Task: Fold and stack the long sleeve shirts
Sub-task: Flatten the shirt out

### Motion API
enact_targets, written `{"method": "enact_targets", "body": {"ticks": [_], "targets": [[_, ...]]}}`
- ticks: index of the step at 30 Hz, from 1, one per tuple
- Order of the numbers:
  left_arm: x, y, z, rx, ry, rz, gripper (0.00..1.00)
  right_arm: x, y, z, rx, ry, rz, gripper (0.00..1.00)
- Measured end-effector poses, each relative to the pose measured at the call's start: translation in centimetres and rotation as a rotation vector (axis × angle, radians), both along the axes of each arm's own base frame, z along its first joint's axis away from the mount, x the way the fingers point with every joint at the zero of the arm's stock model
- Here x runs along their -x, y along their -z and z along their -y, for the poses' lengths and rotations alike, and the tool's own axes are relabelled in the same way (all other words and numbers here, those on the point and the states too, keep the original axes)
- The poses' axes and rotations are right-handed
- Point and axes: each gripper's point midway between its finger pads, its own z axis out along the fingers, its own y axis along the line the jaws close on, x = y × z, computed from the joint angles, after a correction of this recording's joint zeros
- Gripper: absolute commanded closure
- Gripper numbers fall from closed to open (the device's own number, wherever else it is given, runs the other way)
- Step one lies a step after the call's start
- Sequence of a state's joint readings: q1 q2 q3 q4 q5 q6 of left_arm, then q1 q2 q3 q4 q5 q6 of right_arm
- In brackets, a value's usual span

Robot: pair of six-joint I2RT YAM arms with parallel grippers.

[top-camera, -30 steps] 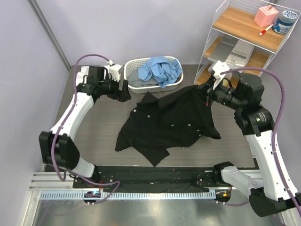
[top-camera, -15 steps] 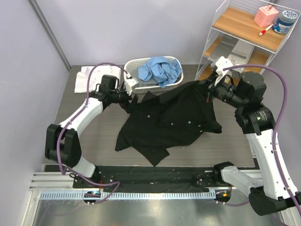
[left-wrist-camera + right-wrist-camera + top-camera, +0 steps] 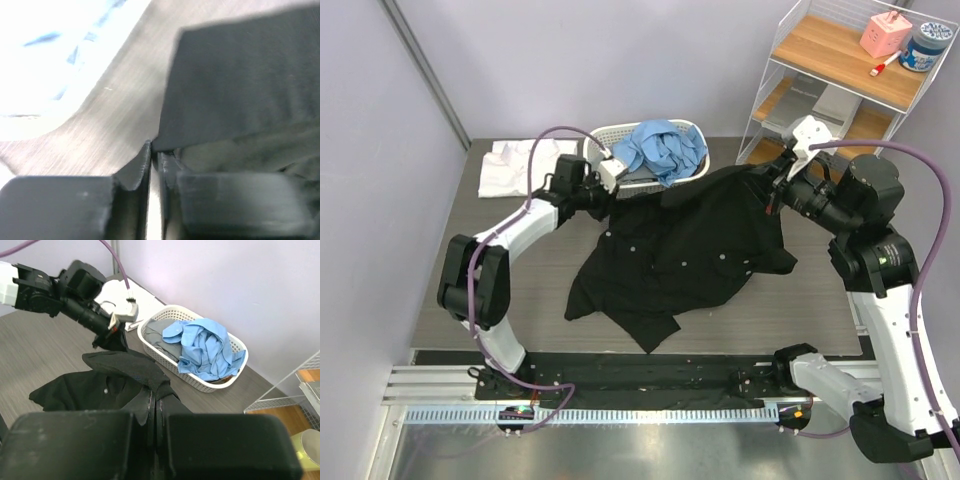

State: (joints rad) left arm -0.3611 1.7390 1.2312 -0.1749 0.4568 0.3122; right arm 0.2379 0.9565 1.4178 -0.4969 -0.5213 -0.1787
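Both grippers on the black shirt!

The black shirt (image 3: 680,255) sprawls across the middle of the bench (image 3: 520,290), its far edge raised. The right gripper (image 3: 772,195) is clamped on the far right corner, holding it up off the surface. The left gripper (image 3: 155,150) is at the far left corner beside the white basket (image 3: 603,136), fingers drawn together on the cloth edge. A light blue shirt (image 3: 660,150) is heaped in the basket, and a white shirt (image 3: 510,165) lies at the bench's far left corner.
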Motion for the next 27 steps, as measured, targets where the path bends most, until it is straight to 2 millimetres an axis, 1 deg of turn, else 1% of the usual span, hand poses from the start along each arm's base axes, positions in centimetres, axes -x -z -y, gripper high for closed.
{"method": "enact_targets", "body": {"ticks": [1,3,5,7,8,9,10,12,14,16,19,22,23,24,25,26,27], "targets": [[-0.5,-0.5,-0.4,0.015,-0.018,0.001,1.00,0.0,-0.1,0.1,0.000,0.007,0.002,0.99],[-1.7,-2.2,-1.7,0.051,-0.054,0.015,1.00,-0.2,-0.1,0.4,0.001,0.027,0.005,0.99],[-2.4,-3.9,-3.3,0.069,-0.090,0.029,1.00,-0.6,0.0,0.7,0.004,0.054,0.002,0.99],[-2.3,-5.9,-5.1,0.075,-0.125,0.047,1.00,-1.4,0.3,1.1,0.009,0.087,-0.003,0.99],[-2.0,-7.3,-6.2,0.076,-0.148,0.060,1.00,-2.0,0.4,1.5,0.013,0.116,-0.004,0.99],[-1.6,-8.8,-7.3,0.078,-0.170,0.072,1.00,-2.7,0.5,1.8,0.017,0.144,-0.006,0.99],[-1.0,-10.9,-8.5,0.083,-0.193,0.094,1.00,-3.4,0.5,2.1,0.020,0.171,-0.008,0.99],[0.4,-14.4,-10.2,0.085,-0.218,0.145,1.00,-4.5,0.4,2.8,0.028,0.223,-0.005,0.99],[2.4,-18.3,-11.7,0.070,-0.244,0.219,1.00,-5.1,0.1,3.2,0.029,0.255,0.005,0.99],[5.6,-22.4,-12.8,0.057,-0.263,0.311,1.00,-5.2,-0.5,3.5,0.024,0.272,0.021,0.99],[10.2,-27.5,-14.1,0.061,-0.304,0.439,1.00,-4.4,-1.8,3.8,0.009,0.281,0.061,0.99],[12.7,-30.6,-15.1,0.070,-0.356,0.520,1.00,-3.7,-3.2,4.0,-0.010,0.283,0.108,0.99],[13.0,-31.7,-15.4,0.075,-0.377,0.547,1.00,-3.9,-3.6,3.9,-0.016,0.281,0.122,0.99],[13.0,-32.3,-15.6,0.078,-0.393,0.559,1.00,-4.3,-3.8,3.7,-0.021,0.278,0.133,0.99],[12.4,-32.7,-15.9,0.079,-0.416,0.560,1.00,-4.6,-4.2,3.6,-0.028,0.273,0.149,0.99],[11.6,-32.6,-16.0,0.075,-0.431,0.551,1.00,-5.3,-4.6,3.3,-0.033,0.270,0.160,0.99],[10.3,-32.4,-16.2,0.069,-0.451,0.535,1.00,-6.3,-5.1,3.0,-0.041,0.269,0.172,0.99]]}}
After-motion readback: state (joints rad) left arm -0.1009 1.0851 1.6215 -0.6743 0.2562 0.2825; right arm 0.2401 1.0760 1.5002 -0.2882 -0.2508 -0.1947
